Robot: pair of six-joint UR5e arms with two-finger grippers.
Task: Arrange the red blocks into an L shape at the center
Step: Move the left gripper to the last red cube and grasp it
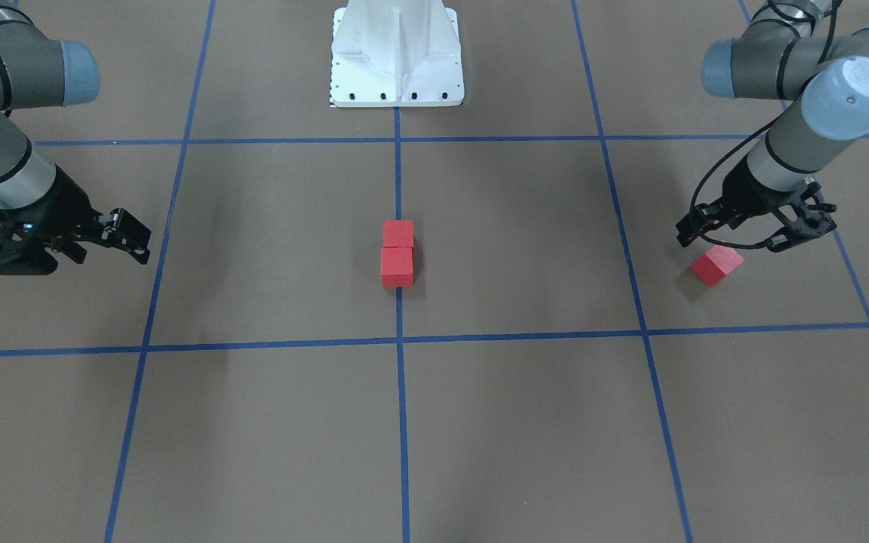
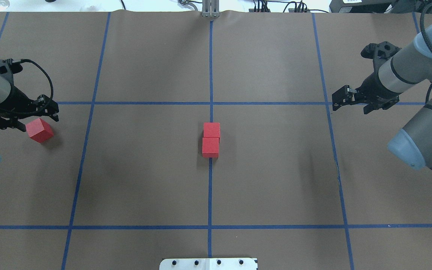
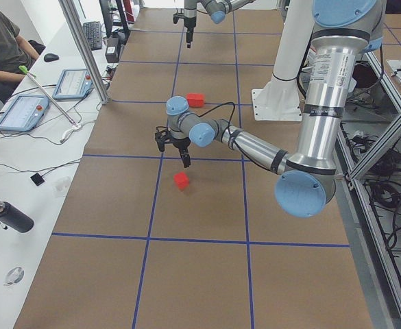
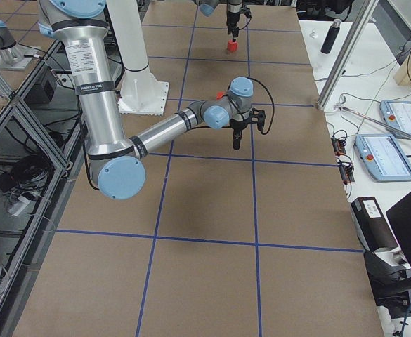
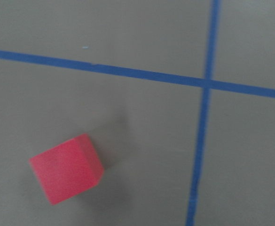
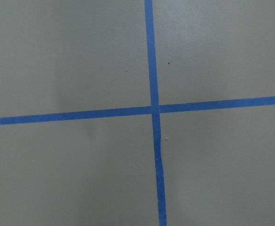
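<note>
left gripper [image 1: 736,240]: jaws spread wide, nothing held; far out on the robot's-left side of the middle blue tape line [image 2: 210,67], pointed down, hovering close over the loose red block [image 2: 40,130]; no contact apparent

right gripper [image 2: 338,99]: far out on the opposite side of the same line; nothing held; jaws spread wide

loose red block: flat on the brown surface, well apart from the line, turned askew to it

pair of red blocks [image 2: 210,147]: at the center [image 2: 186,142], astride the line, touching end to end along it, farther one shifted slightly off true

stage, as judged: two of three placed; third not yet grasped

hazards, as judged:
- closing on the skewed block's corners instead of its faces: twist, slip or squirt sideways, farther from the line
- descent off-centre: fingertip landing on the top face, block shoved or tipped
- on arrival at the line: carried block or a spread finger nudging the pair apart or off the line
- release in row with the pair: straight bar, no L; release with a gap: broken corner
</note>
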